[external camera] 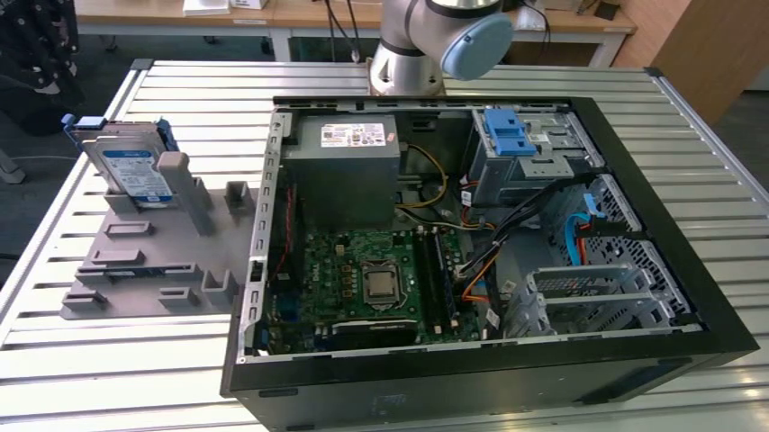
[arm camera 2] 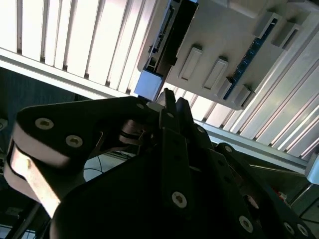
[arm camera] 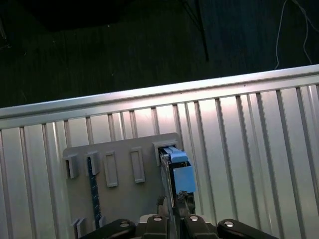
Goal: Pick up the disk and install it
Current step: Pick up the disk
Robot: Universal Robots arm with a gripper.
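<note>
Pick-up step, I judge: my end effector (arm camera 2: 173,99), narrow and empty, hangs apart from the disk (external camera: 130,171), which stands on edge in a grey rack (external camera: 139,261) by the surface's (external camera: 108,369) edge on the exterior view's left. Grasping would need parted fingers straddling its thin sides.

Print on the disk (external camera: 130,169) cannot be read.
</note>
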